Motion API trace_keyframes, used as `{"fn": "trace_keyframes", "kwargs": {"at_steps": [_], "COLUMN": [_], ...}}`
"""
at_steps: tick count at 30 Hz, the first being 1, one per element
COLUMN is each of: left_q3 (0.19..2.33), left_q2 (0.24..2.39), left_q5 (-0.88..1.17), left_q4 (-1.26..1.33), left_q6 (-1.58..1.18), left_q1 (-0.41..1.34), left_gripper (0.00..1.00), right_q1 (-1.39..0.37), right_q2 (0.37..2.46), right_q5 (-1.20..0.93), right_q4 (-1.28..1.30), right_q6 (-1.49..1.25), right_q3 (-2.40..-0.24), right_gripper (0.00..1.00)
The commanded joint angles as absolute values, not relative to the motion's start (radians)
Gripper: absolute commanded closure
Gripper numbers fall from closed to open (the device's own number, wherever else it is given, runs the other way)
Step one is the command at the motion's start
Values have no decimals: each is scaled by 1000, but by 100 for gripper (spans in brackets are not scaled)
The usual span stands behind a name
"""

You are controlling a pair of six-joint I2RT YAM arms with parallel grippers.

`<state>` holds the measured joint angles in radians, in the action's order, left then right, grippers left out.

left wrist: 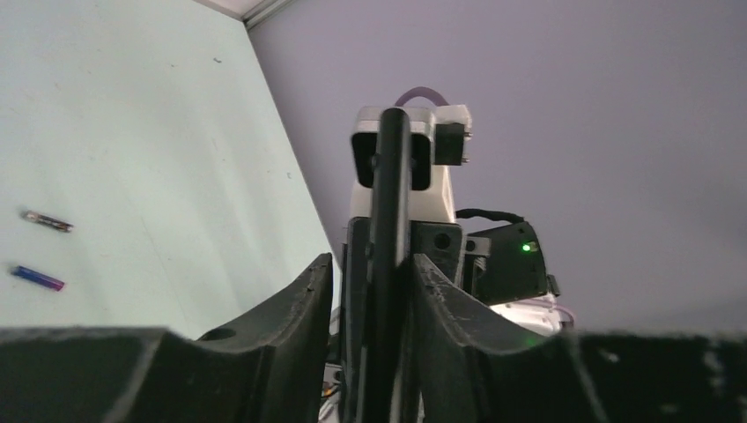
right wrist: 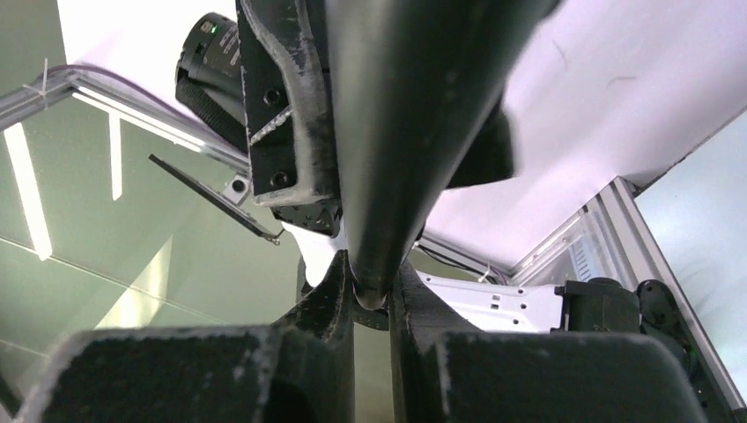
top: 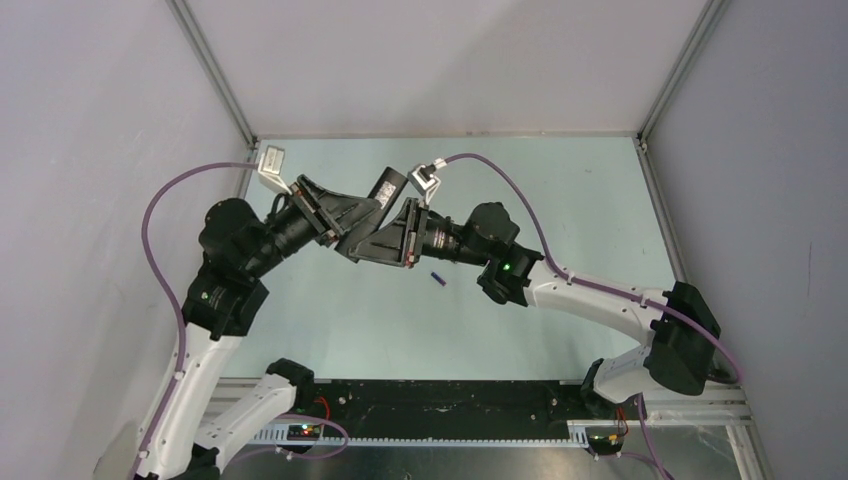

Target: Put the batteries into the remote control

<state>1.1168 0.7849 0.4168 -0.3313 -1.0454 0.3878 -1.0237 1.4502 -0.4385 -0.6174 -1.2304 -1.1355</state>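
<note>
The remote control [top: 386,186] is a slim black bar held in the air between both arms above the table's middle. My left gripper [top: 347,218] is opening around it. In the left wrist view the remote [left wrist: 388,203] stands edge-on between the fingers [left wrist: 304,300]. My right gripper [top: 388,236] is shut on the remote's end, pinched between its fingertips [right wrist: 335,291], with the bar [right wrist: 401,123] filling that view. The blue-purple battery [top: 437,279] lies on the table, also in the left wrist view [left wrist: 37,278]. The dark battery [left wrist: 47,221] lies next to it, hidden in the top view.
Pale walls with aluminium frame posts [top: 212,70] enclose the green table [top: 580,190]. Purple cables [top: 520,195] loop off both wrists. The two arms nearly touch over the table's centre. The black base rail [top: 440,400] runs along the near edge.
</note>
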Motion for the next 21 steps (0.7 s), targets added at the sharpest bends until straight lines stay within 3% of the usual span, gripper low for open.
{"fn": "trace_keyframes", "kwargs": {"at_steps": [1, 6, 10, 21], "left_q3": [1141, 1163, 1158, 1163], "left_q2": [782, 814, 839, 857], "left_q5": [510, 636, 720, 982], "left_q4": [-347, -346, -346, -347], "left_q6": [-962, -864, -812, -624], "left_q1": [346, 303, 293, 242], "left_gripper": [54, 34, 24, 33], "right_q1": [-1023, -1018, -1017, -1015], "right_q2": [1436, 1410, 1398, 1362], "right_q5": [-482, -552, -639, -818], "right_q4": [-630, -550, -437, -263], "right_q6": [-1187, -1126, -1050, -840], "right_q3": [-1160, -1162, -1177, -1178], "right_gripper": [100, 100, 100, 100]}}
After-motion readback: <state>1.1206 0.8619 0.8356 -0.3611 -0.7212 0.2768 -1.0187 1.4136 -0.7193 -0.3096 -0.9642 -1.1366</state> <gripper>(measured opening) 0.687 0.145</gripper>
